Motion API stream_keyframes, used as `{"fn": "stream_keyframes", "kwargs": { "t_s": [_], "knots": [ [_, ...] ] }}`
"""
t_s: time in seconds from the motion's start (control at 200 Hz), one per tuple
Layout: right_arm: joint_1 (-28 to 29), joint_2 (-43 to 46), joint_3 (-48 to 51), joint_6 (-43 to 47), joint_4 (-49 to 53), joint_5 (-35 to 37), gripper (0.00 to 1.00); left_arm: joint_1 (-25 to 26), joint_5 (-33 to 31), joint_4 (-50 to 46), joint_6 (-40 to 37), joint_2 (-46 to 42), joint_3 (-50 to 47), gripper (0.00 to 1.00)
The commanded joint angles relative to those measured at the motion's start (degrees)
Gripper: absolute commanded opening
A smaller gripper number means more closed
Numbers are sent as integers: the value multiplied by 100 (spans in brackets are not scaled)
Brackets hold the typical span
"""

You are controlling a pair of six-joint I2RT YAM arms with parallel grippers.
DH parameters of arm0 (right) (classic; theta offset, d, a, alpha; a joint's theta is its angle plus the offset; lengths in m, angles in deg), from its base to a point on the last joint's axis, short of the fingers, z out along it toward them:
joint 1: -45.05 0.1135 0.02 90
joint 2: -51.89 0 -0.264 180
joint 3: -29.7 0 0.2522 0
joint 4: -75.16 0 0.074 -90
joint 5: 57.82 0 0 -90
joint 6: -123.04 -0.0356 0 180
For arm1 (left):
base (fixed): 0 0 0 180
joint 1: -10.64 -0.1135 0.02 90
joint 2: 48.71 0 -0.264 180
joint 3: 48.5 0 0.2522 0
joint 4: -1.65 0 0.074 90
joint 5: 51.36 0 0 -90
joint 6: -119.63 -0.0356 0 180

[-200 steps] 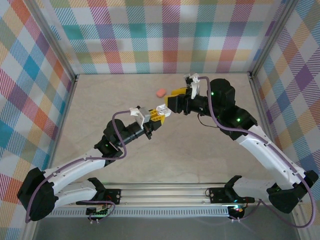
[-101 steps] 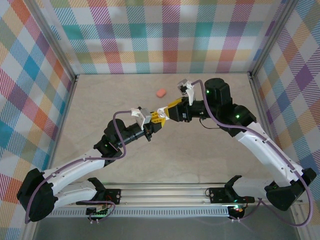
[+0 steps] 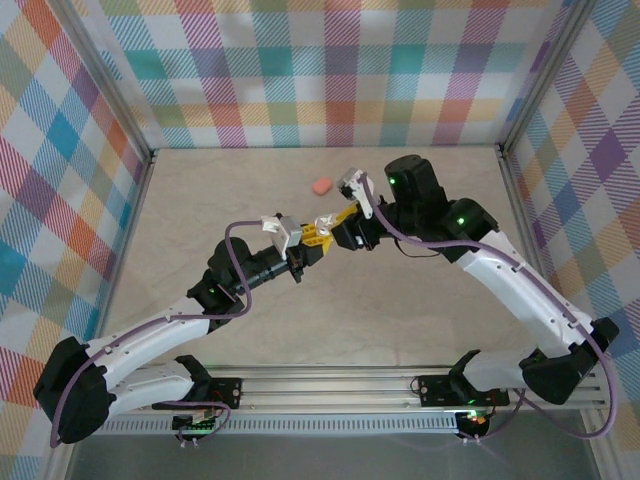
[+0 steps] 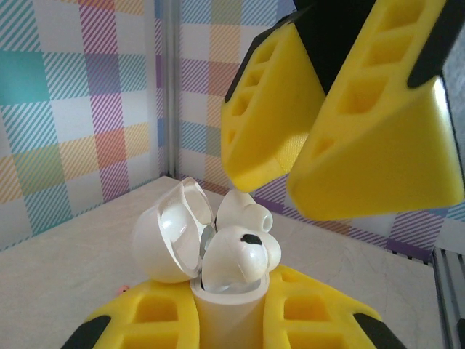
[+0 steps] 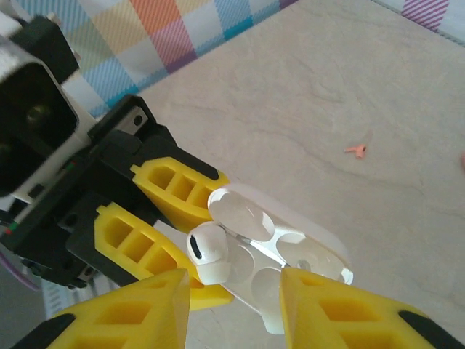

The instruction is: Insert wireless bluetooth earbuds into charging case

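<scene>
One white earbud (image 4: pixel 236 256) stands proud on top of the white charging case (image 5: pixel 298 254), its rounded head up and apparently not yet sunk into its well, so the step in hand looks like seating it. The left gripper (image 3: pixel 310 240) is clamped on the case body and holds it in the air above the table (image 3: pixel 400 320), with the lid (image 4: pixel 168 243) hinged back toward 9 o'clock in the left wrist view. The right gripper (image 5: pixel 236 302) hovers just above the case, at about 1 o'clock from the bud in that view, its fingers apart with nothing between them. To do this well, the right arm should probably bring one fingertip down on the crown of the bud and press along the line of the well, lightly and without any sideways shove, since a glancing push could tip the bud off the case and drop it to the table. The left grip must hold firm against that press, and the open lid should be kept out of the path. A second rounded white shape sits behind the bud at 12 o'clock; whether it is seated I cannot tell. One salmon earbud (image 5: pixel 356 150) lies on the table at 2 o'clock from the case in the right wrist view, and a pink case (image 3: pixel 321 186) rests at 12 o'clock from the grippers in the overhead view
</scene>
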Motion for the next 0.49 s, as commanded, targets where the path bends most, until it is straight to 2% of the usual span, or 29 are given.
{"fn": "stream_keyframes", "kwargs": {
  "t_s": [0.0,0.49],
  "knots": [
    [132,-117,-276,472,271,387,38,-47,153,186,63,11,156,0],
    [232,-313,-317,610,281,614,39,-58,165,148,41,-2,169,0]
  ]
}}
